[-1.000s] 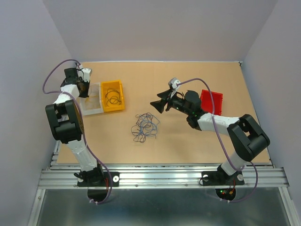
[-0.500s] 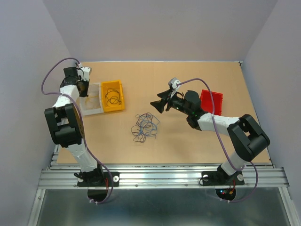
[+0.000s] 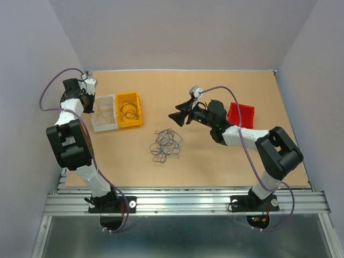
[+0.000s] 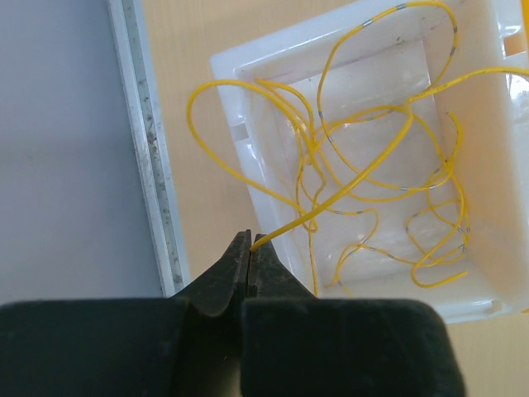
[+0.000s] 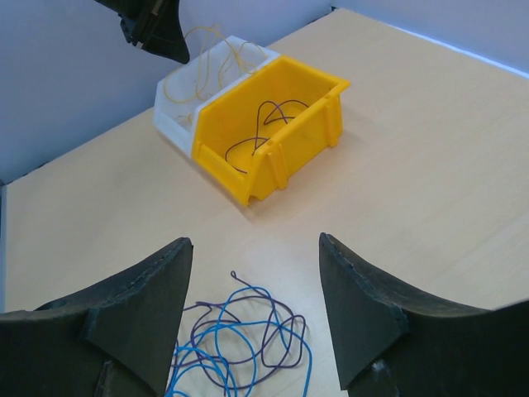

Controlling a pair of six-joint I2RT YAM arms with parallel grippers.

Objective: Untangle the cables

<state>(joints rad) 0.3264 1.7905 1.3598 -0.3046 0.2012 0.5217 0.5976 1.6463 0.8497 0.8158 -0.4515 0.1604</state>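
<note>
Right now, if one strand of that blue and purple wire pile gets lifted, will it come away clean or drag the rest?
Probably drags others: the wire pile is thin loops crossing over each other. It looks floppy and light, lying in loose curls, so it would likely sag when lifted.

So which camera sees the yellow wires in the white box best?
The left wrist view: the yellow wires loop large and sharp in the white bin, one end pinched by the left hand. The top view shows faint strands only; the right wrist view shows them small, far off.
</note>
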